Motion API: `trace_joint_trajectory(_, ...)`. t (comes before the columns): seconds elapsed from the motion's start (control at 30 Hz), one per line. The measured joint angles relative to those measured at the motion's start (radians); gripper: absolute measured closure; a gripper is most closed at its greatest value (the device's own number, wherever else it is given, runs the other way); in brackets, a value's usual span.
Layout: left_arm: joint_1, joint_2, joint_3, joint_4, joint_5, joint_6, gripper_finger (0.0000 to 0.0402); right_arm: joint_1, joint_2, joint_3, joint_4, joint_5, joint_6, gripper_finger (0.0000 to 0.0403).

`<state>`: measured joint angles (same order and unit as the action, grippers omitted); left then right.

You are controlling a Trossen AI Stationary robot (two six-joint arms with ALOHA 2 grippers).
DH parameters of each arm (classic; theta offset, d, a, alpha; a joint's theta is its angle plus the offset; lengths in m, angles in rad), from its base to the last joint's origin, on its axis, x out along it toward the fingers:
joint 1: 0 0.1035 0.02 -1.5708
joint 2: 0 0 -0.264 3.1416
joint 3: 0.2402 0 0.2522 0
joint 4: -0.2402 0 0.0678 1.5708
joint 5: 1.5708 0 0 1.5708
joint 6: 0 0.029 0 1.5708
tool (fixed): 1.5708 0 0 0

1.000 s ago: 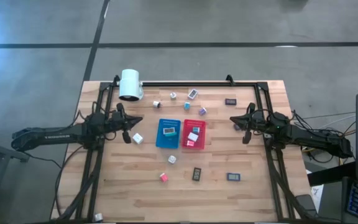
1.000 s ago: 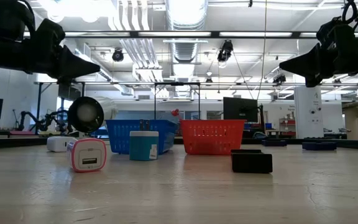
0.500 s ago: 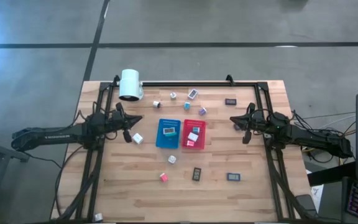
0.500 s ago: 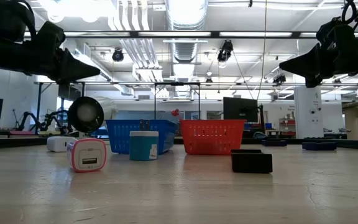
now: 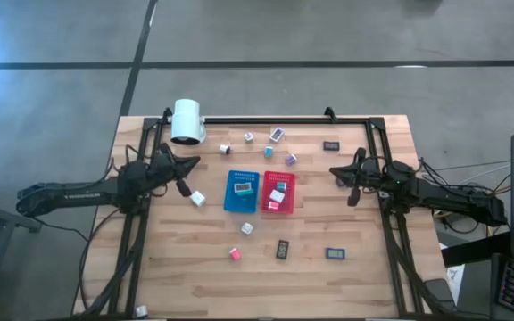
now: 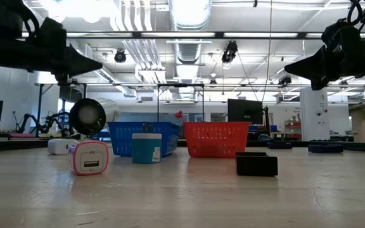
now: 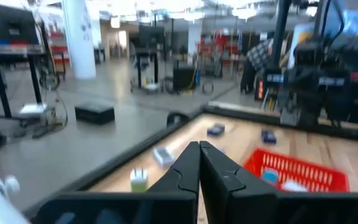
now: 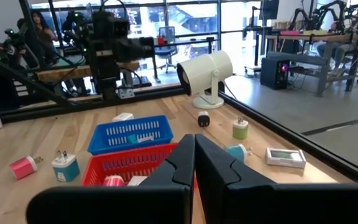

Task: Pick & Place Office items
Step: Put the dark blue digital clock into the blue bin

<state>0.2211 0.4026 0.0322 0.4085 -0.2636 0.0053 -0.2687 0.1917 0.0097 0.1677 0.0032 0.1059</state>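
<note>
The office items lie scattered on the wooden table: a white cube (image 5: 198,199), a pink cube (image 5: 236,254), dark flat rectangles (image 5: 283,250) (image 5: 335,253) (image 5: 331,145), and small cubes near the far edge (image 5: 269,152). Some lie inside the blue tray (image 5: 230,191) and the red tray (image 5: 289,191) at the middle. My left gripper (image 5: 197,160) hangs shut above the table's left side, pointing level toward the middle, far of the white cube. My right gripper (image 5: 333,169) hangs shut above the right side, pointing level at the trays. Neither holds anything.
A big white cylinder (image 5: 186,120) stands at the far left corner. A dark frame (image 5: 266,119) runs along the far edge and down both sides. In the low view, a pink-rimmed cube (image 6: 89,157), a teal cube (image 6: 146,147) and a dark block (image 6: 256,164) stand before the trays.
My left gripper has swung its fingertips toward the table's far edge and tipped up a little, staying shut and in place. My right gripper and all items have kept still.
</note>
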Motion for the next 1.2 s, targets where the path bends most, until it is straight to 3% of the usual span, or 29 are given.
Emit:
trace_joint_trajectory(0.27,0.0,0.0,0.014,0.025,-0.052,-0.014,0.039,0.0,0.014,0.0,0.003,0.0,-0.001,0.0394)
trace_joint_trajectory(0.8,0.0,0.0,0.021,0.013,-0.047,-0.047,0.039,0.0,0.014,0.0,0.003,0.0,0.001,0.0394)
trace_joint_trajectory(1.2,0.0,0.0,0.012,-0.168,0.012,-0.092,0.039,0.0,0.014,0.0,0.003,0.0,0.007,0.0394)
